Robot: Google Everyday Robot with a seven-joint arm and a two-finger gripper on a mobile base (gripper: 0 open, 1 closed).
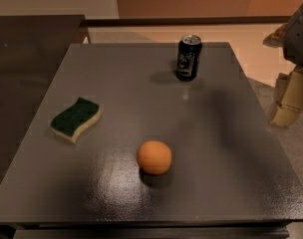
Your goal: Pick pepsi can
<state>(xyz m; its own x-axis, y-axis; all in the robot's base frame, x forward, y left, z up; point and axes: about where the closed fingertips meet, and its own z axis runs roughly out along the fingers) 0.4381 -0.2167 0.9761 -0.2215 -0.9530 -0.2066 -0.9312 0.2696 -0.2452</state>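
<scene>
The pepsi can (189, 57) is a dark navy-blue can with a silver top rim. It stands upright near the far edge of the grey table (141, 98), right of centre. My gripper (287, 108) hangs at the right edge of the view, beyond the table's right edge and off to the right of the can, nearer to the camera than it. It holds nothing that I can see and is well apart from the can.
An orange (154, 157) sits on the table near the front centre. A green and yellow sponge (75, 119) lies at the left. A darker table (27, 59) adjoins on the left. Pale floor lies beyond the far and right edges.
</scene>
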